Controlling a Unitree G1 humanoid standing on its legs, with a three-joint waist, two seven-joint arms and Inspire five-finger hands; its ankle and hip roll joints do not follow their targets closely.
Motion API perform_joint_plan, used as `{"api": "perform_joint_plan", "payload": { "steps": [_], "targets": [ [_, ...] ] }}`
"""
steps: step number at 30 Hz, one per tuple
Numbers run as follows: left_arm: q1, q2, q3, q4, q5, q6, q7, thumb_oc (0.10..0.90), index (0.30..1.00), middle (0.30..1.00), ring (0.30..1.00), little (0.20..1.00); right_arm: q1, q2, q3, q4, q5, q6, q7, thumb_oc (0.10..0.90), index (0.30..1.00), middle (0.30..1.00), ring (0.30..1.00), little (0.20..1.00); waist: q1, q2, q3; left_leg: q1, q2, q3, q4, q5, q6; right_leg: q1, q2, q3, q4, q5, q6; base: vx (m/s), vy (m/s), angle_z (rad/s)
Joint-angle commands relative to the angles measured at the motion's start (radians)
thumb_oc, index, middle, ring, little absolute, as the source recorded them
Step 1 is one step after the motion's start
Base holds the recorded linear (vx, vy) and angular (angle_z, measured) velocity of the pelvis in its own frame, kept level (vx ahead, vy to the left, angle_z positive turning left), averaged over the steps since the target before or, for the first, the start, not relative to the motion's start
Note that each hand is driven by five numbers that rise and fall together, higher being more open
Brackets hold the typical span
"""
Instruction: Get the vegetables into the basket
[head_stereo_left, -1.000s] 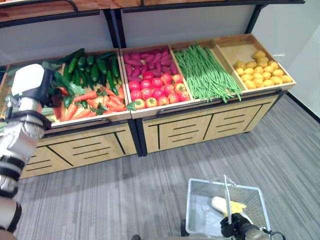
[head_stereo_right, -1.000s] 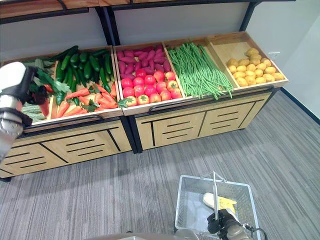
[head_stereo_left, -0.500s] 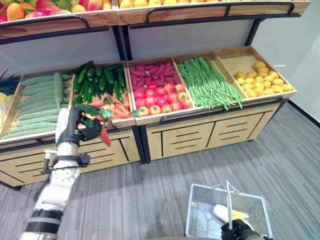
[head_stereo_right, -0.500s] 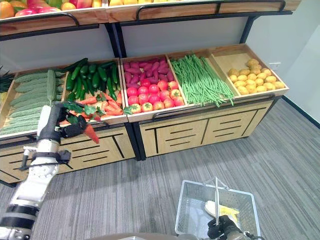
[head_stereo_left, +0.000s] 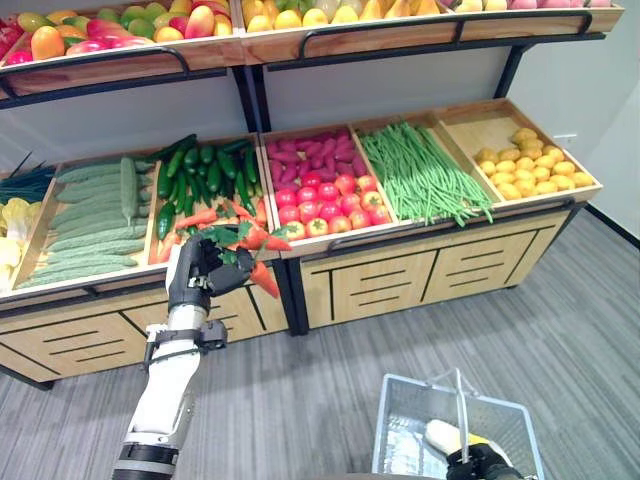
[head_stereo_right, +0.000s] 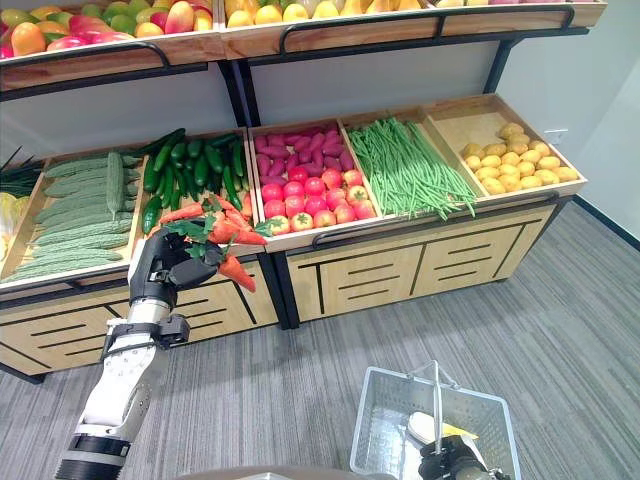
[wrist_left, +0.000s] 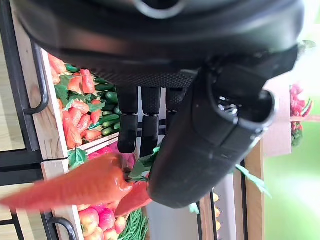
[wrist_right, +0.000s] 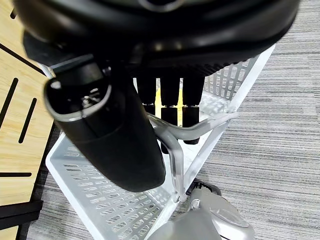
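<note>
The left hand (head_stereo_left: 200, 275) is up in front of the wooden produce stand (head_stereo_left: 400, 275), and its dark fingers (wrist_left: 150, 125) are curled tight round a bunch of orange carrots with green leafy tops (head_stereo_left: 255, 262). The carrot tips point down and toward the robot's right, hanging out past the stand's front edge over the grey striped carpet floor (head_stereo_left: 300, 400). The left wrist view confirms it: thumb and fingers are clamped on the leafy tops, with the orange roots jutting out beside them.

Just behind that hand sits the crate of loose carrots (head_stereo_left: 205, 218), with dark green cucumbers (head_stereo_left: 200, 165) at the back of it. Further along toward the robot's right come red tomatoes (head_stereo_left: 330, 200), long green beans (head_stereo_left: 425, 175) and yellow potatoes (head_stereo_left: 530, 170).

Down low on the robot's right, the right hand (head_stereo_right: 450, 465) has its fingers (wrist_right: 170, 100) wrapped round the plastic handle (wrist_right: 190, 131) of the grey perforated shopping basket (head_stereo_left: 400, 420). The basket sits well apart from the carrots, and a pale yellow-tipped item (head_stereo_left: 445, 435) already lies inside it, though what it is can't be made out.
</note>
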Motion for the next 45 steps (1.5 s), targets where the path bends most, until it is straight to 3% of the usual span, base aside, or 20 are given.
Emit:
{"api": "perform_joint_plan", "payload": {
  "steps": [1,6,11,14,18,19,20,21,23,28,34,35,38,41,43,45],
  "targets": [
    [-0.133,0.076,-0.018,-0.112,-0.027,-0.107,0.013,0.4,0.3,0.3,0.3,0.3,-0.027,0.005,0.011,0.032,-0.011,-0.022,-0.044,0.4,0.3,0.3,0.3,0.3,-0.017,-0.087,-0.037,-0.033,-0.024,-0.012,0.003,-0.022,-0.002,-0.027,-0.081,0.032,0.039,0.042,0.094,-0.04,0.154,0.01],
    [-0.152,0.076,-0.03,-0.109,-0.038,-0.108,0.018,0.4,0.3,0.3,0.3,0.3,-0.024,0.006,-0.001,0.025,-0.005,-0.021,-0.053,0.4,0.3,0.3,0.3,0.3,-0.027,-0.092,-0.021,-0.044,-0.039,0.007,0.003,-0.026,0.005,-0.054,-0.096,0.051,0.046,0.063,0.112,-0.04,0.079,-0.06],
    [-0.18,0.084,-0.047,-0.106,-0.053,-0.115,0.029,0.4,0.3,0.3,0.3,0.3,-0.031,0.009,-0.001,0.009,-0.004,-0.02,-0.065,0.4,0.3,0.3,0.3,0.3,-0.043,-0.097,0.018,-0.065,-0.045,0.05,0.003,-0.023,0.009,-0.125,-0.102,0.073,0.072,0.126,0.138,-0.09,0.047,-0.27],
    [-0.193,0.092,-0.05,-0.099,-0.055,-0.117,0.039,0.4,0.3,0.3,0.3,0.3,-0.029,0.014,0.003,0.004,-0.003,-0.02,-0.069,0.4,0.3,0.3,0.3,0.3,-0.041,-0.086,0.042,-0.059,-0.023,0.086,0.003,-0.019,0.007,-0.148,-0.117,-0.008,0.114,0.127,0.126,-0.08,0.009,-0.28],
    [-0.213,0.099,-0.052,-0.103,-0.057,-0.115,0.047,0.4,0.3,0.3,0.3,0.3,-0.043,0.021,0.014,0.005,-0.004,-0.023,-0.075,0.4,0.3,0.3,0.3,0.3,-0.023,-0.065,0.049,-0.062,0.012,0.139,0.003,-0.006,0.011,-0.113,-0.145,-0.132,0.217,0.034,0.09,-0.12,0.013,-0.57],
    [-0.213,0.099,-0.052,-0.103,-0.057,-0.115,0.047,0.4,0.3,0.3,0.3,0.3,-0.043,0.021,0.014,0.005,-0.004,-0.023,-0.075,0.4,0.3,0.3,0.3,0.3,-0.023,-0.065,0.05,-0.061,0.012,0.139,0.003,-0.007,0.011,-0.114,-0.145,-0.131,0.22,0.031,0.089,-0.11,-0.012,-0.31],
    [-0.207,0.101,-0.033,-0.12,-0.045,-0.112,0.059,0.4,0.3,0.3,0.3,0.3,-0.061,0.03,0.035,0.005,-0.016,-0.02,-0.071,0.4,0.3,0.3,0.3,0.3,0.01,-0.074,0.032,-0.06,0.017,0.184,0.004,-0.02,0.005,-0.026,-0.177,-0.228,0.219,-0.004,0.099,-0.1,-0.035,-0.6],
    [-0.2,0.101,-0.025,-0.121,-0.037,-0.112,0.063,0.4,0.3,0.3,0.3,0.3,-0.069,0.031,0.042,0.006,-0.023,-0.02,-0.069,0.4,0.3,0.3,0.3,0.3,0.022,-0.085,0.022,-0.063,0.011,0.204,0.006,-0.021,0.005,0.0,-0.179,-0.24,0.187,0.008,0.108,-0.09,-0.072,-1.06],
    [-0.189,0.099,-0.013,-0.117,-0.035,-0.116,0.061,0.4,0.3,0.3,0.3,0.3,-0.075,0.026,0.05,0.005,-0.031,-0.019,-0.066,0.4,0.3,0.3,0.3,0.3,0.032,-0.094,0.011,-0.054,0.018,0.234,0.007,-0.014,-0.004,0.015,-0.172,-0.231,0.136,0.012,0.116,0.01,-0.114,-1.03],
    [-0.185,0.081,-0.028,-0.112,-0.043,-0.113,0.047,0.4,0.3,0.3,0.3,0.3,-0.063,0.02,0.06,-0.004,-0.046,-0.02,-0.06,0.4,0.3,0.3,0.3,0.3,0.019,-0.091,0.004,-0.032,0.053,0.232,0.014,0.01,-0.026,0.034,-0.124,-0.205,0.11,-0.051,0.091,0.06,-0.157,-0.4],
    [-0.198,0.072,-0.05,-0.104,-0.058,-0.112,0.04,0.4,0.3,0.3,0.3,0.3,-0.065,0.008,0.052,-0.007,-0.03,-0.026,-0.069,0.4,0.3,0.3,0.3,0.3,-0.001,-0.071,0.018,-0.03,0.116,0.258,0.03,0.072,-0.055,0.044,-0.07,-0.197,0.098,-0.069,0.052,0.0,-0.182,-0.17],
    [-0.199,0.069,-0.054,-0.104,-0.06,-0.111,0.036,0.4,0.3,0.3,0.3,0.3,-0.065,0.003,0.053,-0.008,-0.028,-0.028,-0.069,0.4,0.3,0.3,0.3,0.3,-0.006,-0.063,0.018,-0.023,0.128,0.236,0.037,0.061,-0.076,0.056,-0.056,-0.177,0.095,-0.092,0.051,0.1,-0.131,-0.16],
    [-0.202,0.062,-0.056,-0.103,-0.061,-0.112,0.036,0.4,0.3,0.3,0.3,0.3,-0.065,-0.003,0.053,-0.014,-0.025,-0.032,-0.07,0.4,0.3,0.3,0.3,0.3,-0.011,-0.058,0.031,-0.044,0.158,0.246,0.078,0.079,-0.077,0.049,-0.037,-0.174,0.099,-0.089,0.029,-0.03,-0.16,-0.08],
    [-0.204,0.055,-0.064,-0.1,-0.078,-0.114,0.027,0.4,0.3,0.3,0.3,0.3,-0.066,-0.014,0.044,-0.016,-0.022,-0.035,-0.076,0.4,0.3,0.3,0.3,0.3,-0.016,-0.06,0.05,-0.086,0.199,0.217,0.205,0.064,-0.092,0.057,-0.018,-0.158,0.115,-0.11,0.003,0.01,-0.177,-0.13],
    [-0.2,0.059,-0.059,-0.102,-0.081,-0.118,0.026,0.4,0.3,0.3,0.3,0.3,-0.067,-0.024,0.045,-0.018,-0.02,-0.038,-0.077,0.4,0.3,0.3,0.3,0.3,-0.004,-0.064,0.075,-0.129,0.216,0.12,0.338,0.092,-0.107,0.059,-0.001,-0.123,0.123,-0.113,-0.019,-0.01,-0.119,-0.2],
    [-0.193,0.058,-0.057,-0.109,-0.088,-0.127,0.034,0.4,0.3,0.3,0.3,0.3,-0.081,-0.031,0.056,-0.011,-0.024,-0.037,-0.078,0.4,0.3,0.3,0.3,0.3,0.018,-0.068,0.086,-0.159,0.178,-0.034,0.383,0.096,-0.097,0.044,0.004,-0.08,0.118,-0.105,-0.019,-0.01,0.017,-0.44]
  ]
}}
